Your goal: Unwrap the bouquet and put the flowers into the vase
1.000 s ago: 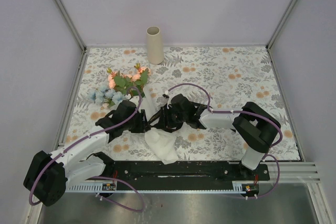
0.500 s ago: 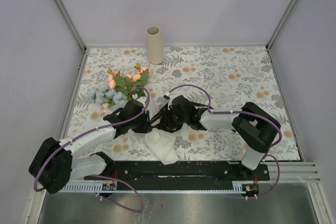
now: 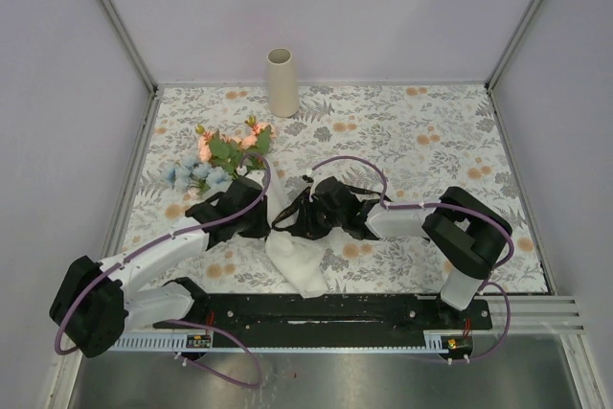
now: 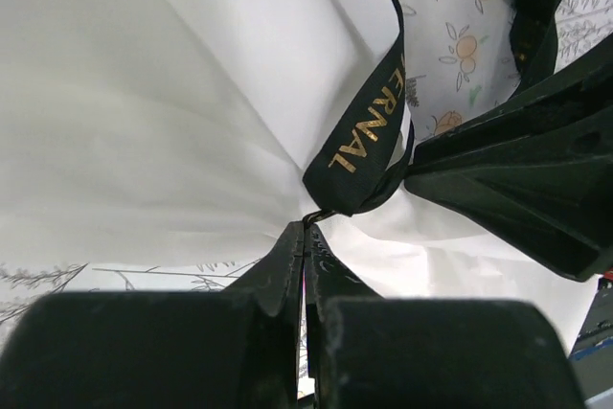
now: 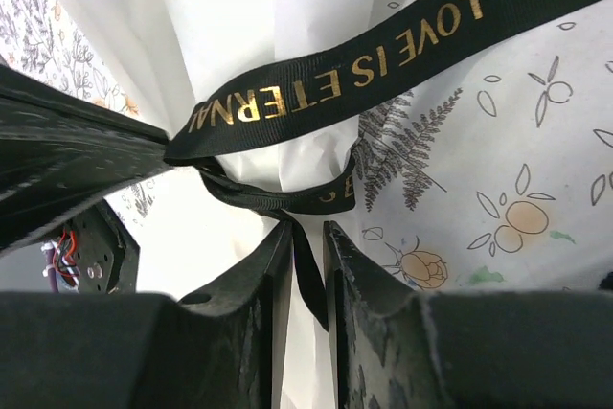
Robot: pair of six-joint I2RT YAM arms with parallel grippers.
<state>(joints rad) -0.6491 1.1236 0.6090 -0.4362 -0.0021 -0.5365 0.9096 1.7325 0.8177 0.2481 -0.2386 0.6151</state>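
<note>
The bouquet lies on the table, its peach and pale-blue flowers toward the far left and its white paper cone pointing at the near edge. A black ribbon with gold letters is tied round the cone. My left gripper is shut, pinching a strand of the ribbon at its fingertips. From the other side, my right gripper stands narrowly open, a ribbon tail hanging between its fingers just below the knot. The beige vase stands upright at the far edge.
The floral tablecloth covers the table, with white walls and a metal frame on three sides. Both arms meet over the cone at the near middle. A black mounting rail runs along the near edge.
My left gripper has shut on the ribbon. My right gripper's jaws have narrowed around the ribbon tail. The cone has shifted slightly.
</note>
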